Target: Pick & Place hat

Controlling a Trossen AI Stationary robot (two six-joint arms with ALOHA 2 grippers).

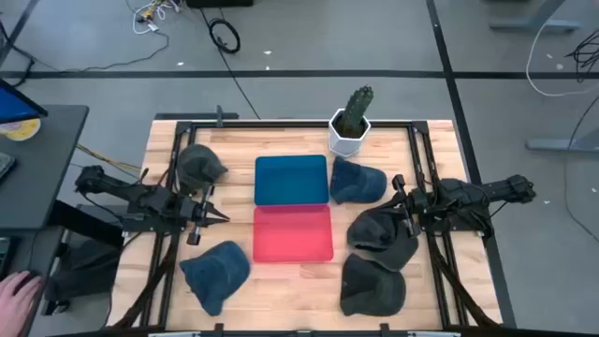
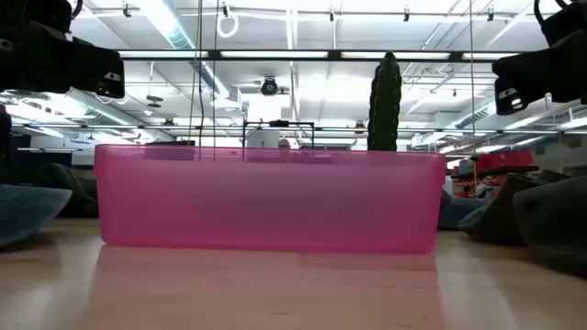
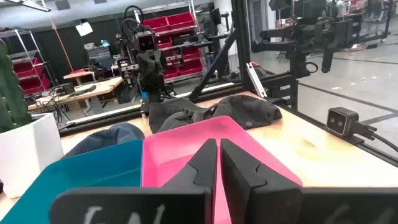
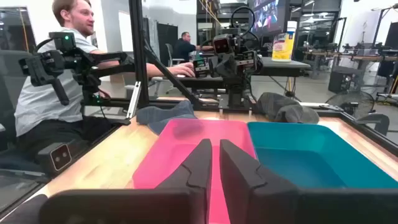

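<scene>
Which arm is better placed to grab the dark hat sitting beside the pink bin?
The right. Its pincer hangs just above the dark hat by the pink bin, while the left pincer waits across the bin.

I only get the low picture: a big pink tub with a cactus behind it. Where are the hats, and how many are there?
Observer: The high view shows five. A grey hat and a blue hat lie on the left arm's side. A second blue hat and two dark hats lie on the right arm's side.
Operator: Is anything hiding behind the tub?
Observer: Yes, a blue tray lies directly behind the pink tray, toward the cactus.
Operator: Is either claw holding a hat?
Observer: No. The left claw and the right claw are both shut and empty, one at each side of the trays.
</scene>
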